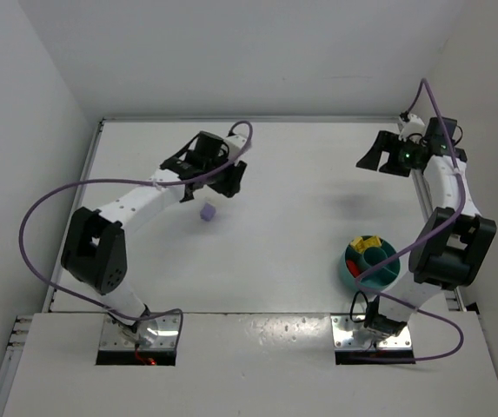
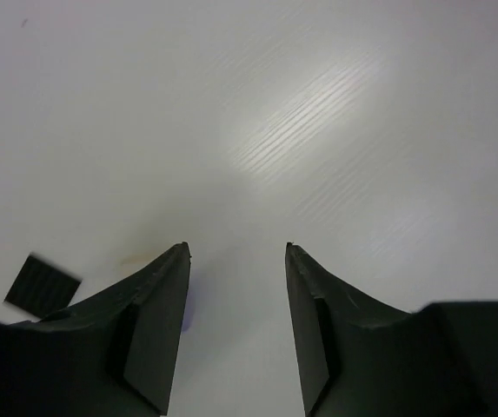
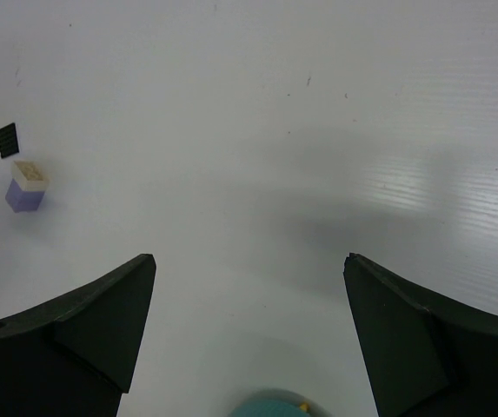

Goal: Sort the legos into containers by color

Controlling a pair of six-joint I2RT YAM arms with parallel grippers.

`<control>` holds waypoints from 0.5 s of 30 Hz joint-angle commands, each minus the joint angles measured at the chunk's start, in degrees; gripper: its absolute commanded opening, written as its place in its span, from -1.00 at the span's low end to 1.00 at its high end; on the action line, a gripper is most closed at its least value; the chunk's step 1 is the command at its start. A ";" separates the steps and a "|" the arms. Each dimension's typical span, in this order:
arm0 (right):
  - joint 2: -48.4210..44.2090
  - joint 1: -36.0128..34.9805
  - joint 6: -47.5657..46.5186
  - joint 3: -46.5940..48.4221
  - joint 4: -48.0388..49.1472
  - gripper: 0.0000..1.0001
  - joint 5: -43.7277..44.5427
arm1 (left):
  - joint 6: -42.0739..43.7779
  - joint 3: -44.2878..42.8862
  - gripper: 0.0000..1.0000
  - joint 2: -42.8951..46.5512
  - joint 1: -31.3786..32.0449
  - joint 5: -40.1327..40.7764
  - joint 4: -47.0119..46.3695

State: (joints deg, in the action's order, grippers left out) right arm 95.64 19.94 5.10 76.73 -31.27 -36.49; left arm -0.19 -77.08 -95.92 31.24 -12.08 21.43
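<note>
Left claw (image 2: 237,252) and right claw (image 3: 249,261) spread apart; white worktop (image 1: 292,191), white walls; teal bowl (image 1: 343,266) lower right holding yellow and red legos (image 1: 369,248); lavender lego (image 1: 207,213) loose mid-left.

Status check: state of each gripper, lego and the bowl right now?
Left gripper: open, empty.
Right gripper: open wide, empty.
Purple lego: loose, outside the bowl, close to the left gripper.
Bowl: upright, holding three legos.
Yellow legos: in the bowl.
Red lego: in the bowl.
</note>
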 commanded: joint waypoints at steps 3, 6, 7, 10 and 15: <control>-0.54 -2.37 -3.08 -0.35 0.86 0.80 -1.39 | 0.71 7.02 0.24 4.07 -4.78 13.21 4.41; -1.06 -3.68 -4.48 -1.49 0.86 0.80 -1.39 | 0.71 8.87 0.26 3.46 -9.08 11.30 4.94; -1.59 -4.21 -5.27 -1.49 0.33 0.80 -0.78 | 0.71 8.88 0.29 3.46 -9.88 10.50 4.94; -1.59 -4.74 -5.81 -2.11 0.33 0.80 -0.25 | 1.85 10.01 0.32 2.06 -11.03 10.49 4.94; -2.12 -5.27 -6.33 -2.11 0.33 0.80 -0.25 | 1.33 11.07 0.32 -1.29 -11.56 11.90 3.80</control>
State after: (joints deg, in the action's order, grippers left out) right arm 95.61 14.81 0.62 74.56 -32.08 -36.45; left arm 1.06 -67.07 -95.90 19.77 -1.17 26.33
